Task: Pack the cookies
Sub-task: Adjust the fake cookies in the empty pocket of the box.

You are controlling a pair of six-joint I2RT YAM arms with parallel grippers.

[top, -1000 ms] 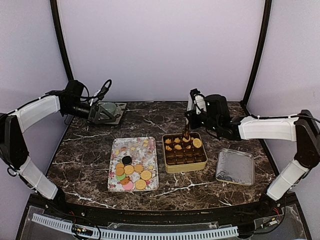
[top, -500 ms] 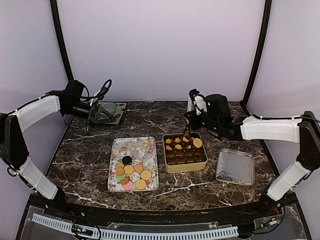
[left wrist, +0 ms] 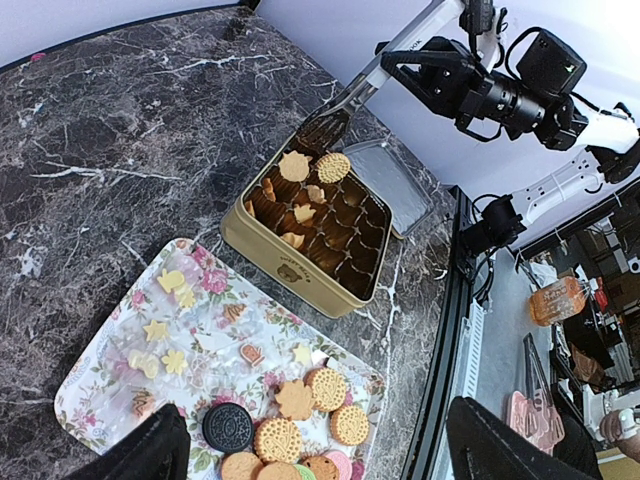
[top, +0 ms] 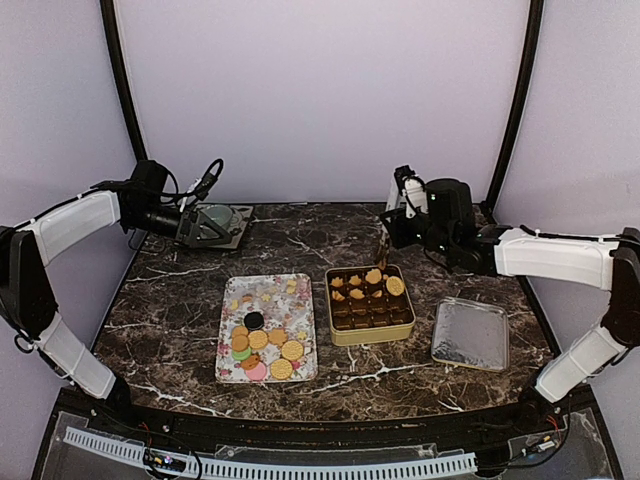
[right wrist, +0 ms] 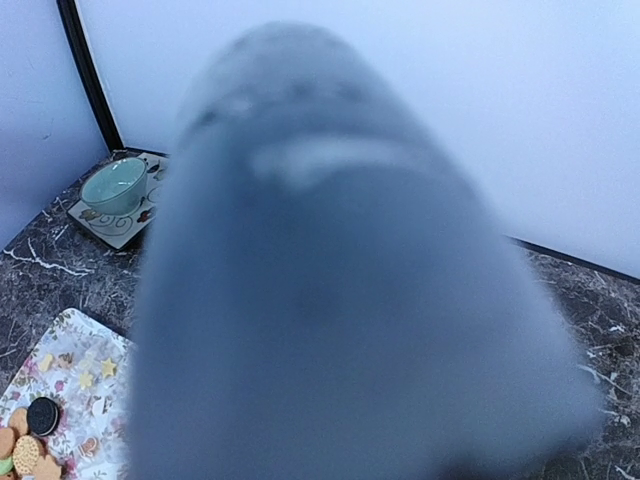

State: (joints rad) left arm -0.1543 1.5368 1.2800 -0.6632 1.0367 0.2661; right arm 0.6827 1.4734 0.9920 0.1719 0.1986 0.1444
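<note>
Round golden, pink, green and dark cookies lie at the near end of a flowered tray; they also show in the left wrist view. More cookies sit in the back rows of a gold tin, which also shows in the left wrist view. My right gripper is shut on a dark slotted spatula, held just behind the tin's far rim; the spatula fills the right wrist view as a grey blur. My left gripper is open and empty, high at the back left.
The tin's lid lies right of the tin. A pale green bowl on a square coaster stands at the back left, by my left gripper. Black frame posts rise at both back corners.
My right arm has drawn the spatula up and back from over the tin's back row to behind its far rim. The left arm has not moved.
</note>
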